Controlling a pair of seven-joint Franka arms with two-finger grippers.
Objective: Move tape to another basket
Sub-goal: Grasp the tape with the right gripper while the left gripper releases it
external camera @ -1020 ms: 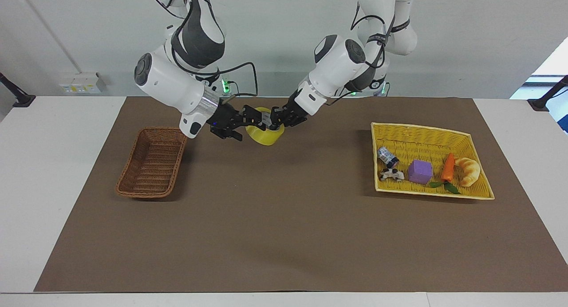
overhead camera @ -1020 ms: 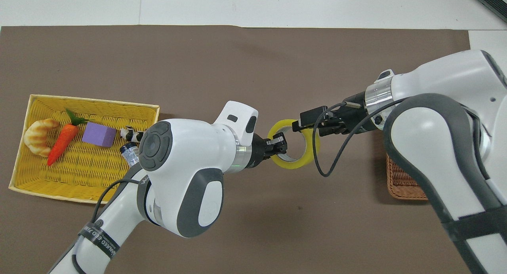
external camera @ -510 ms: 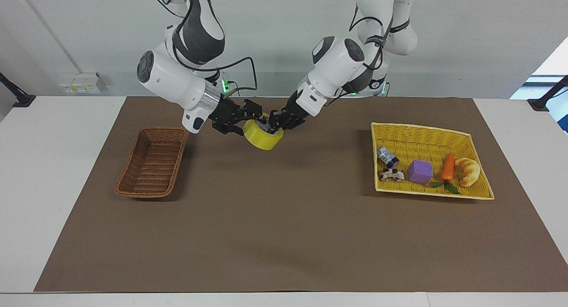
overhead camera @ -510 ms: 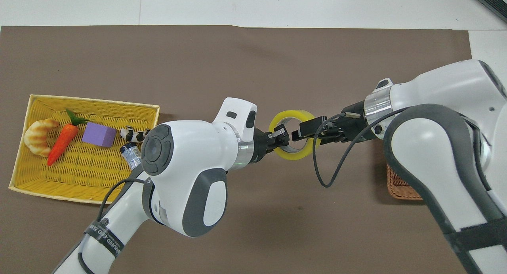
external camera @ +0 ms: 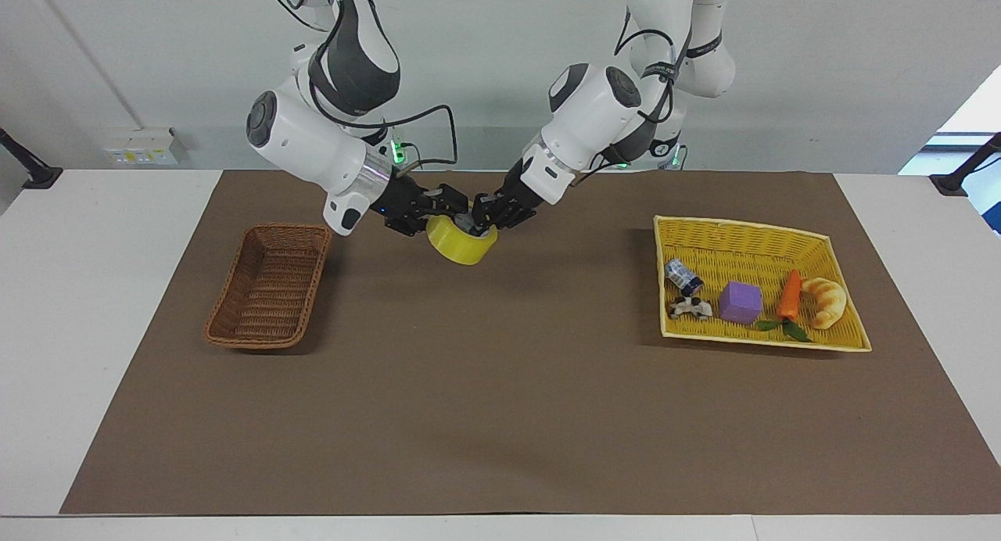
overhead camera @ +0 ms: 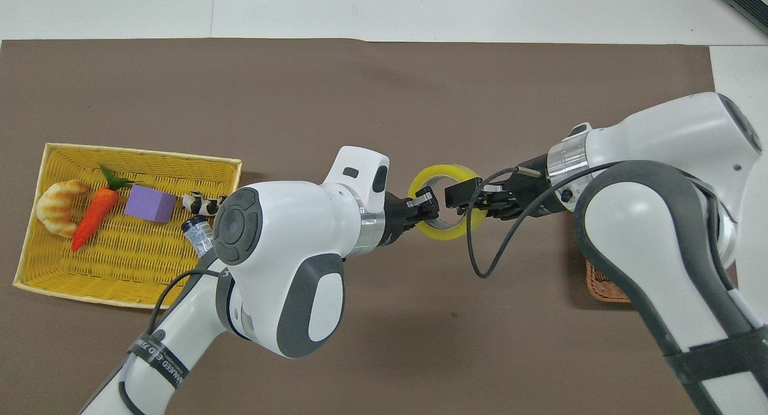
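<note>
Passing tape (external camera: 461, 241) mid-air: left gripper (external camera: 478, 212) pinches its rim; right gripper (external camera: 444, 207) at the other rim, fingers' closure unclear. Confirm right's hold before left lets go.

— Both arms (external camera: 313, 138) are glossy white shells with dark grey joint panels, yes?
— Yes, with a silver ring at each wrist and black grippers (external camera: 438, 205). Loose black cables (overhead camera: 486, 253) loop outside, green lights glow at the bases, and one black band carries white lettering.
</note>
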